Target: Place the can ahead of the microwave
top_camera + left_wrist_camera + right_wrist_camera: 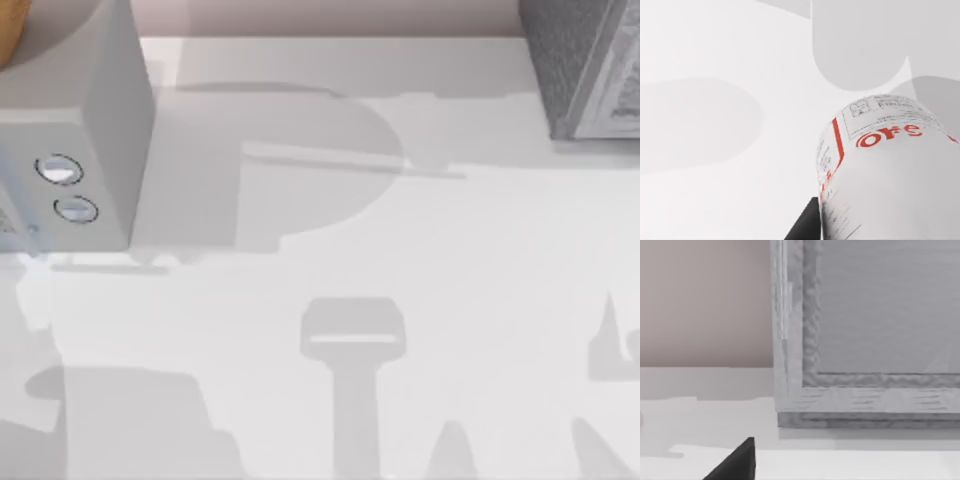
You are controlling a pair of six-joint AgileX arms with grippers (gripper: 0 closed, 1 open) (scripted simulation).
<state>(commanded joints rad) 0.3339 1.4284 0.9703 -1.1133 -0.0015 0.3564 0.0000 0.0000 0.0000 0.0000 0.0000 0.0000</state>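
Left wrist view: we note the can (pixel 890 175) close against our left gripper, finger (pixel 802 225) state unclear; microwave (pixel 70 130) sits apart.

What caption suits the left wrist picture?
White can with red lettering seen close by the left arm's camera, above the pale table.

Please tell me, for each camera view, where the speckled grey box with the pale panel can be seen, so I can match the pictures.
Top view: the speckled grey box fills the upper right corner, cut by the frame.
Left wrist view: not in this picture; the can is close to the camera.
Right wrist view: its framed panel takes up the right side.
Shared landmark: the white table it stands on.
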